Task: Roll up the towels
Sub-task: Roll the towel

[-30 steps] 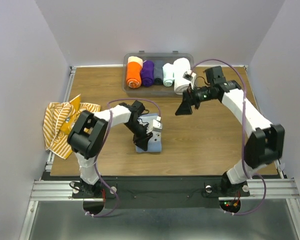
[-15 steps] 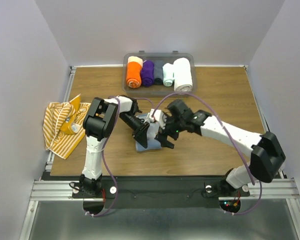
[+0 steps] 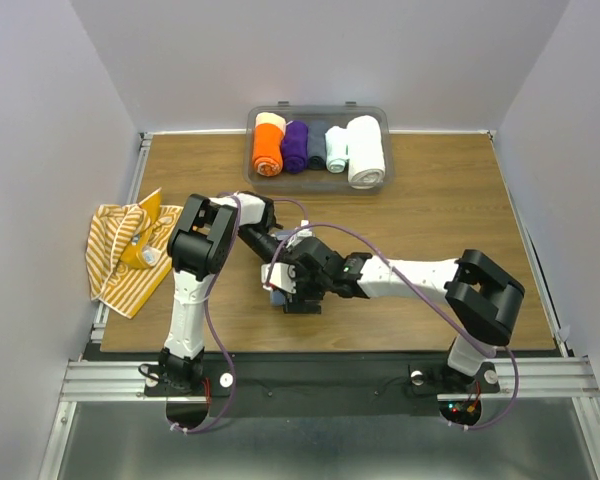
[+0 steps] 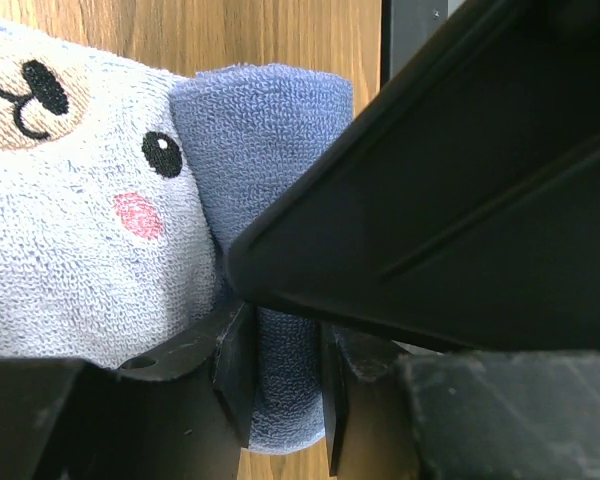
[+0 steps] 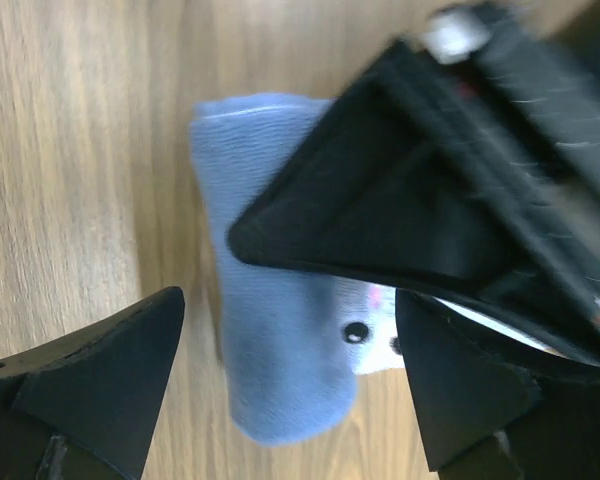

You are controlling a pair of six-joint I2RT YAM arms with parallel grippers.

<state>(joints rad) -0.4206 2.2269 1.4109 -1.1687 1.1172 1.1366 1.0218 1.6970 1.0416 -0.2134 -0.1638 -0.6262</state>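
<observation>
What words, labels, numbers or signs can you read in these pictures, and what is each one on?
No text here can be read.
striped towel: a pale mark on its yellow part, too small to tell whether it is lettering.
blue towel: only a stitched animal face with eyes, a nose and a pink cheek; no letters or numbers.
</observation>
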